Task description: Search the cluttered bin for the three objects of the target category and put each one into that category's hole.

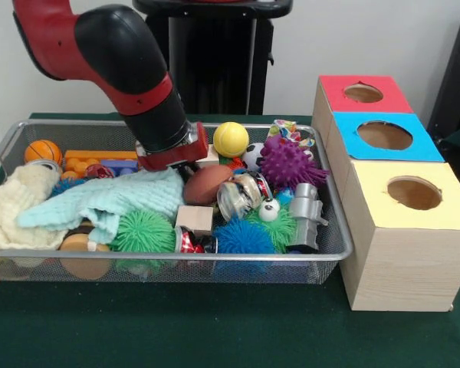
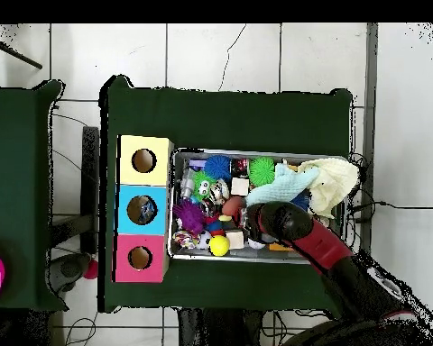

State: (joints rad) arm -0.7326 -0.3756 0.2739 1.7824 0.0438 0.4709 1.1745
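The wire mesh bin (image 1: 169, 257) sits on the green table, full of toys; it also shows in the overhead view (image 2: 256, 255). The blue-panelled hole (image 1: 384, 136) is the middle one of the pale wooden box, right of the bin, and shows in the overhead view (image 2: 142, 210). My gripper (image 1: 174, 159) is down inside the bin at its back middle, above a teal cloth (image 1: 115, 198) and beside a brown football (image 1: 207, 184). Its tips are hidden by the wrist and the clutter. In the overhead view the arm's end (image 2: 263, 219) covers it.
The bin holds a yellow ball (image 1: 230, 139), a purple spiky ball (image 1: 289, 163), green (image 1: 143, 232) and blue (image 1: 241, 236) spiky balls, a silver toy (image 1: 307, 215), a wooden block (image 1: 194, 219), a small basketball (image 1: 43, 151) and a cream cloth (image 1: 11, 203). Red (image 1: 363, 93) and yellow (image 1: 414, 192) holes flank the blue one.
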